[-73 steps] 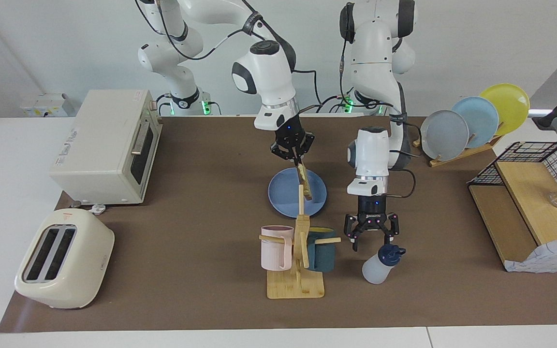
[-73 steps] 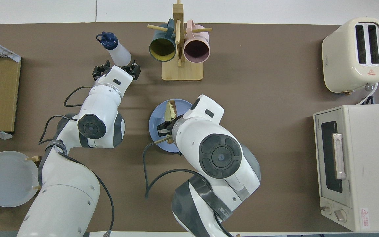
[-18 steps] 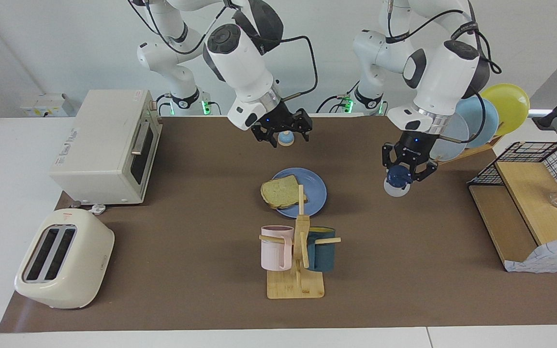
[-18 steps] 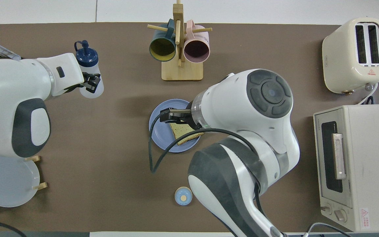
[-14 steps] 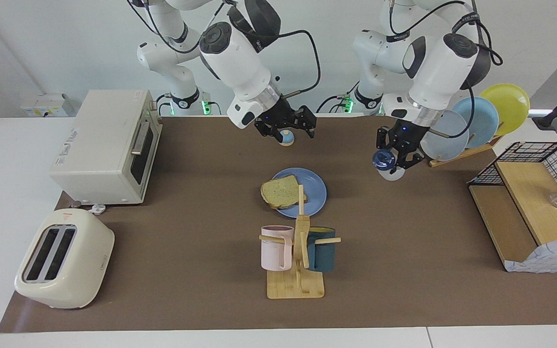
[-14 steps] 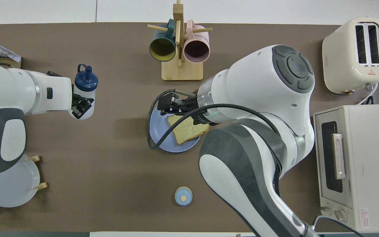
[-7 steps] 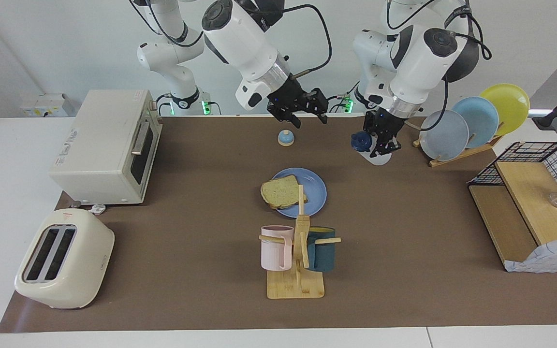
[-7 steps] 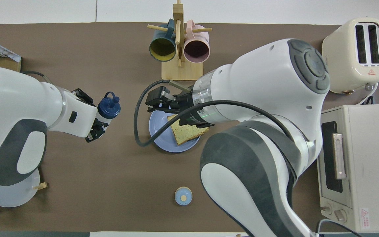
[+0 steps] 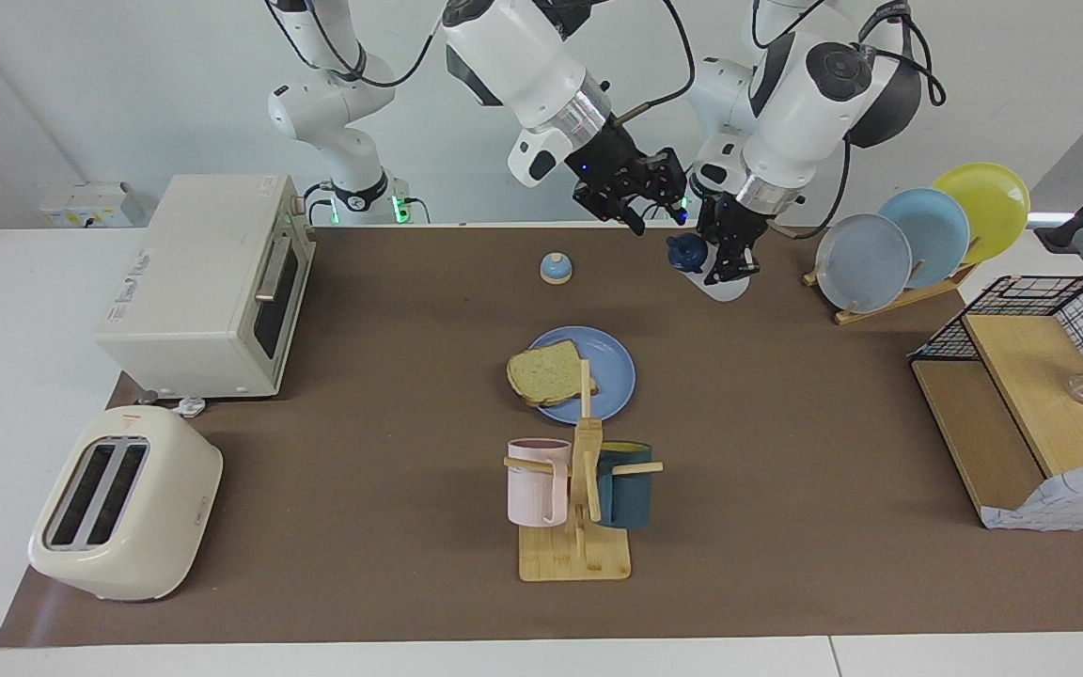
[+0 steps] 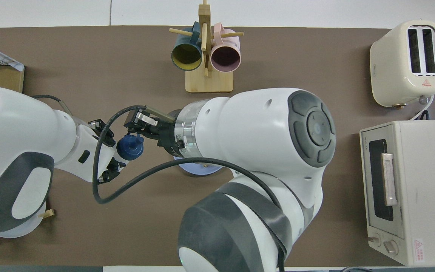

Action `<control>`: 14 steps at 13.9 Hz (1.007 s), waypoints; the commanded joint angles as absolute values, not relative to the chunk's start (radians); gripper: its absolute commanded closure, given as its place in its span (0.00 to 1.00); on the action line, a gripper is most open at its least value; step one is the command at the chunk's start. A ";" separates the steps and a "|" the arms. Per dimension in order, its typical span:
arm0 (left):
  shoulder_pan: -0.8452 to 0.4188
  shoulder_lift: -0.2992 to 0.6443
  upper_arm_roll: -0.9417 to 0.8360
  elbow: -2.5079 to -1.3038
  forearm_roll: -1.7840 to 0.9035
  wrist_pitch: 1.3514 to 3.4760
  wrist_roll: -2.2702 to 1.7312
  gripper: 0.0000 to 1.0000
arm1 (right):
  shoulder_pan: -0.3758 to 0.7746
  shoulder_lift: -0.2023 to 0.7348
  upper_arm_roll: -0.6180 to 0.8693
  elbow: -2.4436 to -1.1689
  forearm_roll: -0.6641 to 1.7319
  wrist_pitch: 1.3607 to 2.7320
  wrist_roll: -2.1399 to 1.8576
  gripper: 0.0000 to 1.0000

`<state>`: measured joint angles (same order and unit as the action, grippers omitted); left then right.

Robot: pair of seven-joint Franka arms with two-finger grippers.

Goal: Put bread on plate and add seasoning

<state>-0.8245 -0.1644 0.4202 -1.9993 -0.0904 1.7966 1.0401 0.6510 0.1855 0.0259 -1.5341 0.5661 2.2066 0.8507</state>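
Above mat, seasoning (image 9: 713,271) clamped in left pincer (image 9: 728,260); right pincer (image 9: 647,203) beside cap.

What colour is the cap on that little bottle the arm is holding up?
Dark navy blue cap on a whitish translucent bottle; the overhead view shows it best.
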 commanded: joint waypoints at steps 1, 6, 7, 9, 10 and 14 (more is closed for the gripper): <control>-0.844 -0.207 0.426 -2.034 -0.077 1.790 1.052 1.00 | 0.646 0.181 0.029 -1.548 0.566 2.214 0.851 0.49; -0.850 -0.209 0.425 -2.040 -0.081 1.796 1.052 1.00 | 0.653 0.175 0.029 -1.583 0.565 2.224 0.842 0.60; -0.853 -0.209 0.425 -2.043 -0.081 1.798 1.052 1.00 | 0.661 0.173 0.028 -1.588 0.563 2.224 0.842 0.61; -0.853 -0.212 0.425 -2.045 -0.089 1.802 1.052 1.00 | 0.661 0.172 0.028 -1.594 0.563 2.224 0.842 0.62; -0.853 -0.213 0.425 -2.045 -0.095 1.805 1.052 1.00 | 0.661 0.172 0.028 -1.595 0.563 2.223 0.842 0.63; -0.853 -0.224 0.425 -2.074 -0.113 1.835 1.051 1.00 | 0.663 0.164 0.028 -1.611 0.563 2.224 0.841 0.63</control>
<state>-0.8350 -0.1793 0.4159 -2.0271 -0.1039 1.8023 1.0433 0.6621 0.1878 0.0262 -1.5758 0.5656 2.2067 0.8505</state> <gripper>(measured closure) 0.599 0.630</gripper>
